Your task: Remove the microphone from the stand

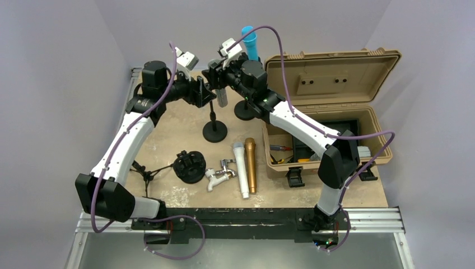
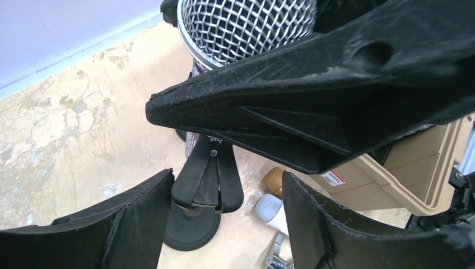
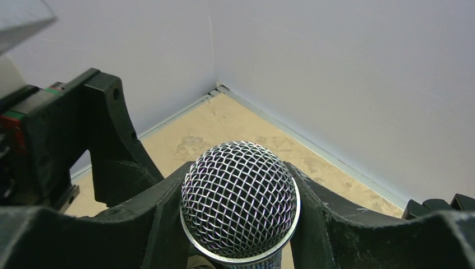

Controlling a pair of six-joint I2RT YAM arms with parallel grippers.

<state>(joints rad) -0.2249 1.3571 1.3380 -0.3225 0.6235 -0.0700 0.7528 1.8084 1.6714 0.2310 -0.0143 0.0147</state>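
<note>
Mesh-headed microphone (image 3: 240, 196) sits in stand (image 1: 214, 130) at far side of worktop (image 1: 168, 140). Right fingers (image 3: 330, 224) clamp it just under grille. Left fingers (image 2: 126, 227) spread, flanking stand clip. Likely rigid, weighty; grille dentable, so body is safest hold.

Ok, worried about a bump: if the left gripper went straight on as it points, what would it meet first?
Most likely the stand, framed between the open jaws of the left gripper; depth is unclear.
</note>
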